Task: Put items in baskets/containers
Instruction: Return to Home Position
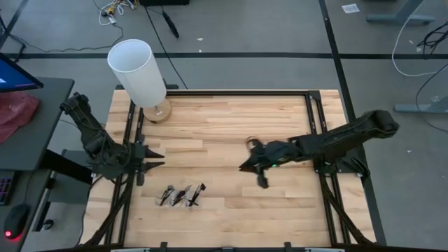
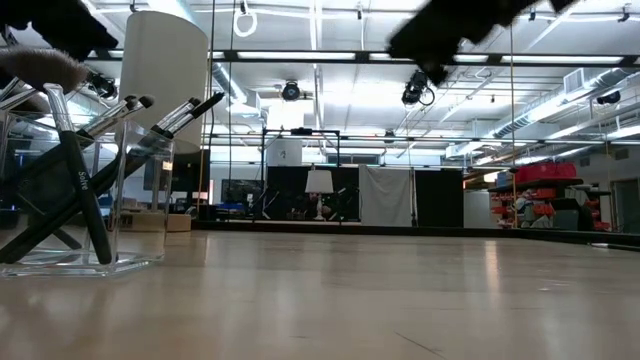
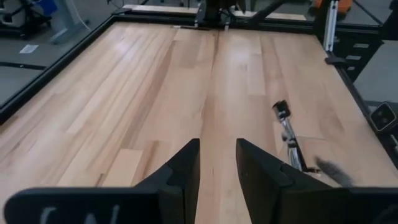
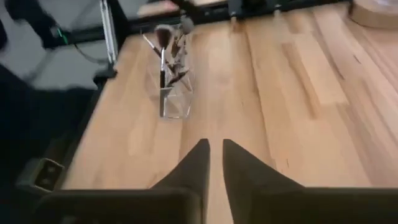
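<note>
Several slender dark brushes (image 1: 183, 195) stand tilted in a small clear container (image 2: 130, 200) near the table's front left; their lower ends rest on its floor and their tufted tips (image 4: 164, 34) stick out above its rim. My left gripper (image 1: 159, 159) hovers at the table's left edge, just beyond the container, open, with bare wood between its fingers (image 3: 186, 163). My right gripper (image 1: 246, 166) hangs above the middle of the table, pointing toward the container (image 4: 174, 93), its fingers (image 4: 198, 155) a narrow gap apart and holding nothing.
A tall white cylinder (image 1: 137, 66) on a round wooden base stands at the far left corner. Black frame rails (image 1: 318, 133) run along the table's sides. Bare wood (image 1: 224, 122) lies between the two grippers and toward the far edge.
</note>
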`<control>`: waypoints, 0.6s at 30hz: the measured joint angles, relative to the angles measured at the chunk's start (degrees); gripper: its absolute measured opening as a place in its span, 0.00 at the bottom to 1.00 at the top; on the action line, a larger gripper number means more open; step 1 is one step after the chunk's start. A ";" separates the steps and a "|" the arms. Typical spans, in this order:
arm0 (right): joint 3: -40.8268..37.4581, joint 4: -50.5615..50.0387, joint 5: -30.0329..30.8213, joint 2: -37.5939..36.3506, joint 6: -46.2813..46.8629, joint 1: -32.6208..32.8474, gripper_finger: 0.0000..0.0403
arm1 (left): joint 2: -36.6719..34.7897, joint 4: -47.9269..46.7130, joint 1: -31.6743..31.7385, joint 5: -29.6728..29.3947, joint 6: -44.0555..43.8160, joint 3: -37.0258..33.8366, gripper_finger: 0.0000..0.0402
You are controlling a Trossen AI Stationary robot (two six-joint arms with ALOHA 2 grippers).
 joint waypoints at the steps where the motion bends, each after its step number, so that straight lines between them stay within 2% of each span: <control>1: -3.28 1.03 -0.01 -2.97 1.83 -0.12 0.12 | 0.00 0.05 0.00 -0.04 -0.67 -0.54 0.26; 5: -16.06 7.82 0.03 -15.98 7.83 -0.38 0.06 | 0.03 0.21 0.00 -0.44 -2.57 -1.98 0.26; 10: -29.66 18.13 0.11 -32.40 9.04 -0.53 0.02 | 0.04 0.70 0.00 -3.17 -2.75 -2.48 0.26; 14: -37.69 22.48 0.03 -43.46 11.51 -0.51 0.01 | 0.04 1.14 -0.02 -3.17 -2.74 -2.48 0.26; 18: -43.69 24.49 -0.78 -51.49 13.87 -0.51 0.01 | 0.04 1.25 -0.02 -3.18 -2.74 -2.48 0.26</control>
